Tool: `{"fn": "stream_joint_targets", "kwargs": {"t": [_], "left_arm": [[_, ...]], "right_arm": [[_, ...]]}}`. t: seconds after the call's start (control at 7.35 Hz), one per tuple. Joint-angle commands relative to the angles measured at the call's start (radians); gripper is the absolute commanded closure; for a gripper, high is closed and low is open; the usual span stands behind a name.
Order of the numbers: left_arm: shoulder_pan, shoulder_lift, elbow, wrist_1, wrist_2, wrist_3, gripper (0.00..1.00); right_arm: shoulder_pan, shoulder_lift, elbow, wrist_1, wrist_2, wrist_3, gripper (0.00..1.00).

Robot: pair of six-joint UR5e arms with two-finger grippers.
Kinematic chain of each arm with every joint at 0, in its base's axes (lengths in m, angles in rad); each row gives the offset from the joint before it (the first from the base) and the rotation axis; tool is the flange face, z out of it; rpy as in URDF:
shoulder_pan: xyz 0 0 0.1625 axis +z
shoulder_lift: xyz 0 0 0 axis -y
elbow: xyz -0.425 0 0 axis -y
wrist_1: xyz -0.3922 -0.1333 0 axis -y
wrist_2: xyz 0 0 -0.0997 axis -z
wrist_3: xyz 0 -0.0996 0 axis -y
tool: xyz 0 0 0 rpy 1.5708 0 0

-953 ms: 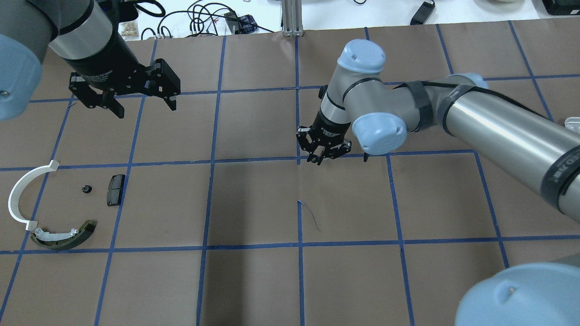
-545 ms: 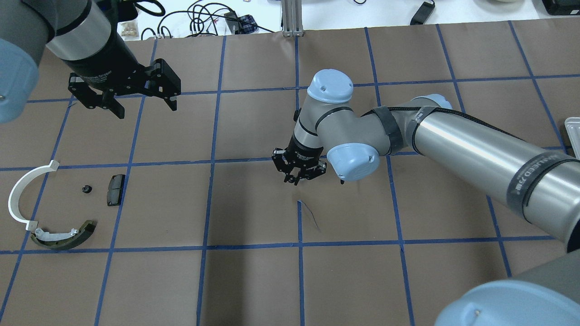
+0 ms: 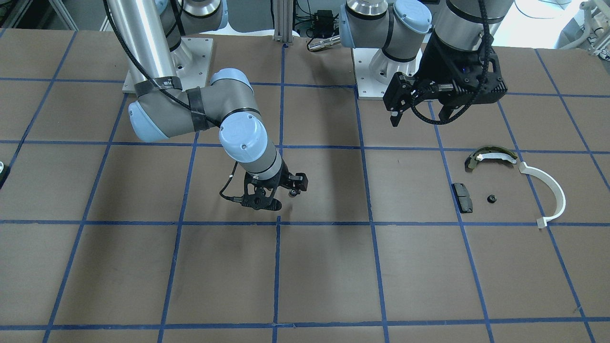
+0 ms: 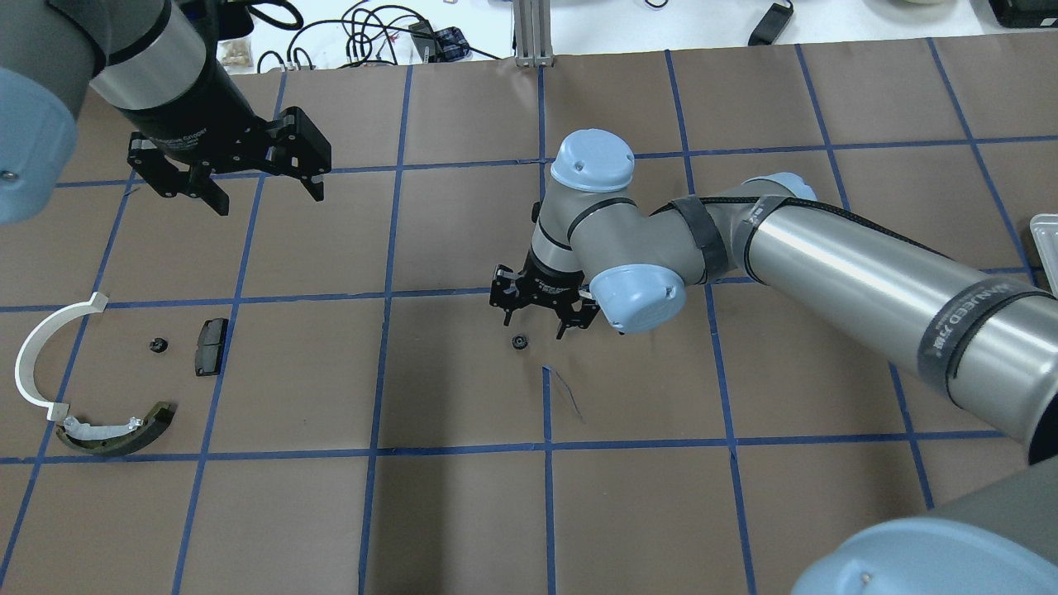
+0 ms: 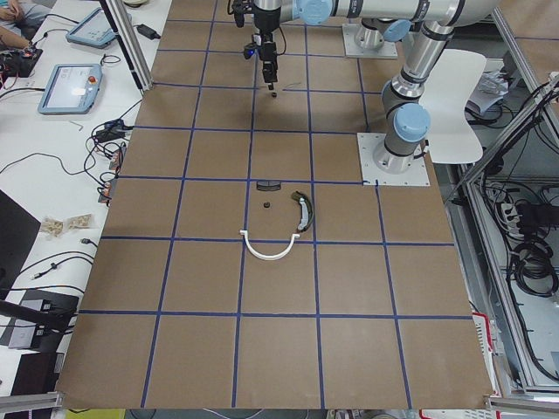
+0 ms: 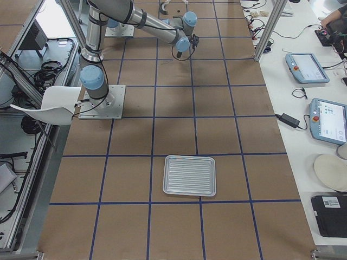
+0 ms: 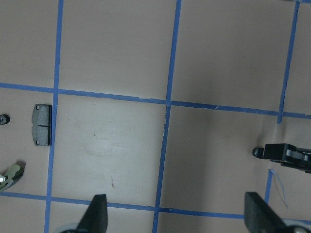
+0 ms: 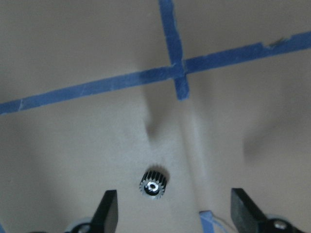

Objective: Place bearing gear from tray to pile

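Observation:
The bearing gear (image 4: 519, 341), small, black and toothed, lies on the brown paper near the table's middle, free of any finger. My right gripper (image 4: 537, 322) hovers open just above it. In the right wrist view the gear (image 8: 154, 183) sits between the spread fingertips (image 8: 109, 211). The pile is far off at the table's left: a white half-ring (image 4: 33, 355), an olive shoe (image 4: 124, 434), a black pad (image 4: 211, 345) and a second small gear (image 4: 158, 345). My left gripper (image 4: 263, 192) hangs open and empty above the table, beyond the pile.
The ribbed metal tray (image 6: 190, 175) lies at the table's right end, with only its edge (image 4: 1043, 248) in the overhead view. The right arm's forearm (image 4: 868, 264) spans the right half of the table. Cables lie past the far edge (image 4: 372, 37).
My right gripper moved left and toward the near side while shut, then opened. The gear now lies on the paper below it. The left arm has not moved.

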Motion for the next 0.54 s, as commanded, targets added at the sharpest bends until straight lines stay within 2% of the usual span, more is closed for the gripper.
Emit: {"fn": "stream_joint_targets", "kwargs": {"t": [0.0, 0.27, 0.41], "left_arm": [[-0.002, -0.024, 0.001, 0.011, -0.005, -0.015, 0.0], [-0.104, -0.082, -0.001, 0.032, -0.006, -0.035, 0.0], [-0.144, -0.163, -0.022, 0.108, -0.009, -0.069, 0.0]], "right_arm": [[-0.063, -0.06, -0.055, 0.066, -0.103, -0.089, 0.0], [-0.225, -0.16, -0.147, 0.324, -0.148, -0.328, 0.0], [-0.289, -0.211, -0.176, 0.426, -0.169, -0.409, 0.0]]}}
